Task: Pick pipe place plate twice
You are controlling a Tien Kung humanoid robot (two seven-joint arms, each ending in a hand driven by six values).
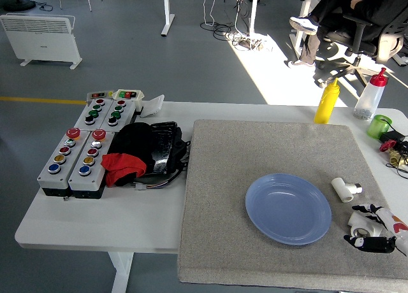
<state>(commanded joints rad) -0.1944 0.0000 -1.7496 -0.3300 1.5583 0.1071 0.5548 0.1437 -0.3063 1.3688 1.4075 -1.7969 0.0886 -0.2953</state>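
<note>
A blue plate [288,208] lies empty on the grey mat [255,153]. A white pipe piece [345,189] lies on the mat to the plate's right. A second white pipe piece [361,225] lies nearer the front right. My right hand [376,228] comes in from the right edge with its fingers spread around this second piece, one above and one below it, not closed on it. My left hand is out of view.
Button boxes [80,150] and a black and red bundle [140,154] sit on the table's left. A yellow bottle [326,101], a clear bottle with a red cap [370,94] and a green cup [378,125] stand at the back right. A seated person [331,16] is far behind.
</note>
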